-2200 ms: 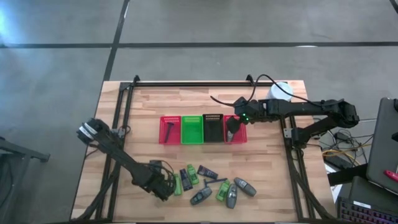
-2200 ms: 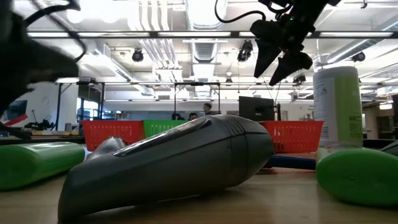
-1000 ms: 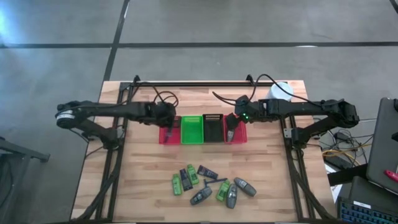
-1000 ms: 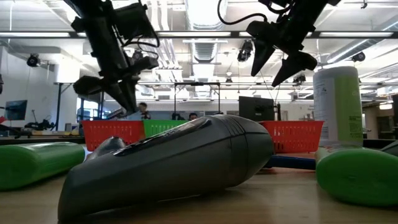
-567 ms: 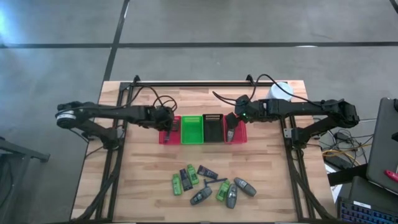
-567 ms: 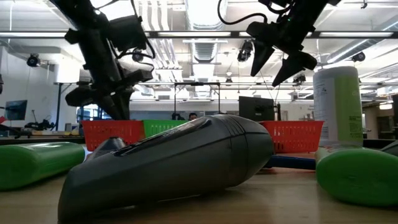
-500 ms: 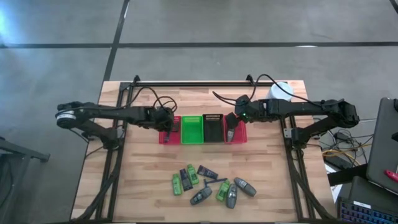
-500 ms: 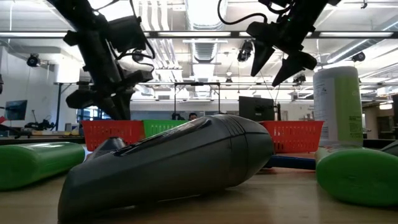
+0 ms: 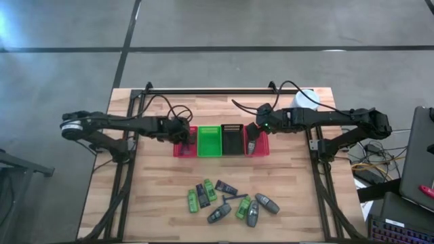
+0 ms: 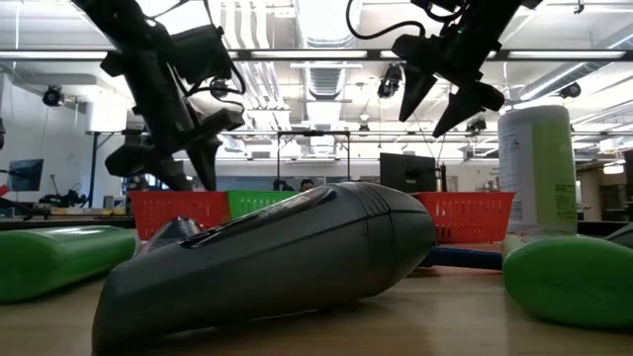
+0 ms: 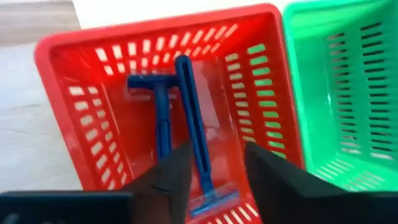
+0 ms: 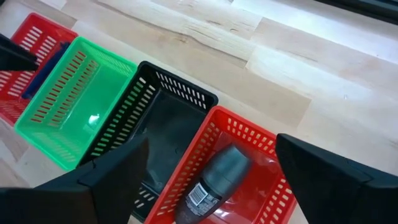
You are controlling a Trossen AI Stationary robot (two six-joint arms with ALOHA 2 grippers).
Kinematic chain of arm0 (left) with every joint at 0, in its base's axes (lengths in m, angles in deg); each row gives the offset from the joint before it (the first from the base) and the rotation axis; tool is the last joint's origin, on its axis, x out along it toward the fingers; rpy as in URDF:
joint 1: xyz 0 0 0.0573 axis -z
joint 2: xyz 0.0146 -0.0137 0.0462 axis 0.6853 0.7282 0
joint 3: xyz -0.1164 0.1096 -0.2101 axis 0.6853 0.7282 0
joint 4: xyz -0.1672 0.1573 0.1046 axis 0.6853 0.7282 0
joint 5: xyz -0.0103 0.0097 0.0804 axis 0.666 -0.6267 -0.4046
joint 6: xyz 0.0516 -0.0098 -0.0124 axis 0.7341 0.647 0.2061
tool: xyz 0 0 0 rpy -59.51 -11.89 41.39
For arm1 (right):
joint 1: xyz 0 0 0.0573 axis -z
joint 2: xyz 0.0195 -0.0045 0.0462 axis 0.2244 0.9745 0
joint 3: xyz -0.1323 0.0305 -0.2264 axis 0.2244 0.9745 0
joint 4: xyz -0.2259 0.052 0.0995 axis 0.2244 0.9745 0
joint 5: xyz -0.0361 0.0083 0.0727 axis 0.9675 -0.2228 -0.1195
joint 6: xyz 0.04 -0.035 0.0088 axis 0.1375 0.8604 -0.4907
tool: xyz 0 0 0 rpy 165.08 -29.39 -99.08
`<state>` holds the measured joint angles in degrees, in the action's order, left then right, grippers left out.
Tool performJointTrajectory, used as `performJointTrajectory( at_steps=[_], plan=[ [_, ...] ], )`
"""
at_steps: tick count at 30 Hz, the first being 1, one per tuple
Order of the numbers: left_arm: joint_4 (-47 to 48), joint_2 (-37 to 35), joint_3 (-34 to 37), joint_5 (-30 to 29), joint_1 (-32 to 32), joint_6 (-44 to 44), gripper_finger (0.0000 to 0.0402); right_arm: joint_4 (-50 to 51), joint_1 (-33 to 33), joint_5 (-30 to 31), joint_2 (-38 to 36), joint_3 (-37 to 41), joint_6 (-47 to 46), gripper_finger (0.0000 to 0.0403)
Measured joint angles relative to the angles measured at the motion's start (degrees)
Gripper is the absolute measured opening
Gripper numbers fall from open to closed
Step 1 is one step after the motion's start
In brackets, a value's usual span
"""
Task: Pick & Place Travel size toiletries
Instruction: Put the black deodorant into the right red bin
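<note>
My left gripper (image 9: 179,133) (image 11: 214,183) hangs open over the left red basket (image 11: 56,93). Two blue razors (image 11: 186,118) lie on that basket's floor, and the longer one runs below the gap between my fingers. My right gripper (image 9: 251,140) (image 12: 217,186) stands wide open above the right red basket (image 12: 261,146), where a grey bottle (image 12: 217,177) lies. The other travel size toiletries (image 9: 230,201), green packets, dark tubes, grey bottles and a razor, lie in a loose group near the table's front edge.
A green basket (image 9: 209,141) and a black basket (image 9: 232,139) stand in a row between the two red ones. A tall white canister (image 9: 305,99) stands at the back right. In the low view a grey bottle (image 10: 277,257) fills the foreground.
My left gripper has moved far toward the table's back edge, from the loose group to over the left red basket, and has opened, letting go of a blue razor. That razor now lies in the basket beside the other one. My right gripper has kept still.
</note>
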<state>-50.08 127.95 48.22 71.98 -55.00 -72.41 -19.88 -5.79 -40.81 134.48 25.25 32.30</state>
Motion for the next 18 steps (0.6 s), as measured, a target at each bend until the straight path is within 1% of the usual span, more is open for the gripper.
performJointTrajectory(
  at_steps=[3,5,8,10,12,15,18],
  plan=[
    [0.71,-1.26,-1.13,0.06,0.81,0.35,0.0192,0.02,0.00,0.00,0.00,0.00,-0.23,0.0359],
    [1.09,-2.50,-2.72,0.05,1.67,1.04,0.0207,0.02,0.00,0.00,0.00,0.00,-0.29,0.0361],
    [1.36,-4.75,-5.46,-0.06,3.34,2.02,0.0217,0.02,0.00,0.00,0.00,0.00,-0.39,0.0359],
    [3.67,-6.06,-7.79,-0.11,5.26,0.65,0.0219,0.02,0.00,-0.02,0.00,0.00,-0.46,0.0354],
    [8.62,-6.78,-10.13,-0.20,8.47,-1.04,0.0219,0.08,0.00,-0.02,0.00,0.00,-1.06,0.0350],
    [17.18,-6.68,-12.78,-1.58,15.35,-5.37,0.0220,0.08,0.00,-0.02,0.00,0.00,-1.79,0.0345],
    [20.95,-6.36,-13.40,-3.88,22.79,-12.33,0.0221,0.07,0.00,-0.02,0.00,0.00,-1.87,0.0341]
  ],
)
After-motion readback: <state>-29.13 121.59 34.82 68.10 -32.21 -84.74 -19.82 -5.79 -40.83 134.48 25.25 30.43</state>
